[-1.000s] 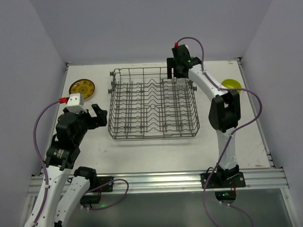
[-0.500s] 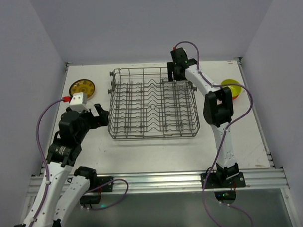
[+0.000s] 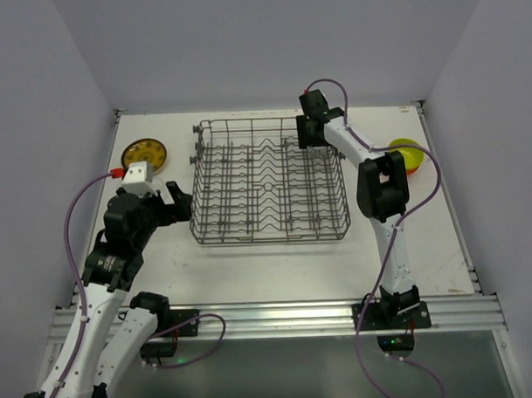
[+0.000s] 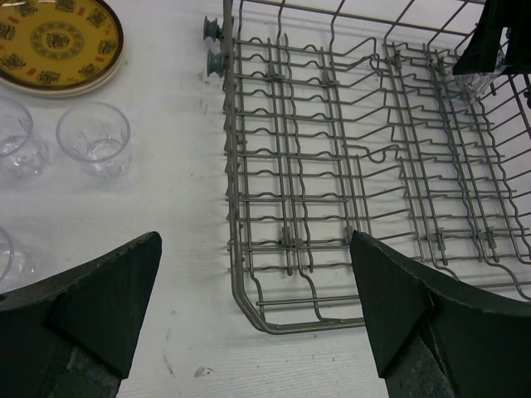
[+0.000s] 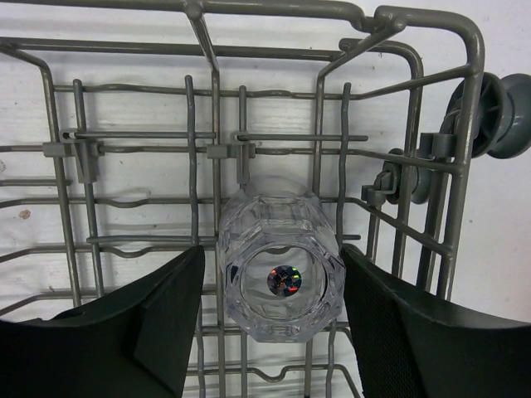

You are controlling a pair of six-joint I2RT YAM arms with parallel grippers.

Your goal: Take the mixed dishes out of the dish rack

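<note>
My left gripper (image 4: 253, 307) hangs released beside the dish rack (image 3: 267, 183); unloaded glasses (image 4: 93, 138) stand nearby. My right gripper (image 5: 274, 323) straddles a glass (image 5: 282, 278) in the rack's far right corner, unclenched. Its smooth facets could slip, or tines could snag it.

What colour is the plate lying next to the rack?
The plate is yellow with dark patterns and a brown rim, clearest in the left wrist view.

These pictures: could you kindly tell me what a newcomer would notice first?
The large grey wire dish rack fills the table's middle. In its far right corner, the right gripper brackets a faceted clear glass standing in the rack. A yellow patterned plate lies left of the rack.
</note>
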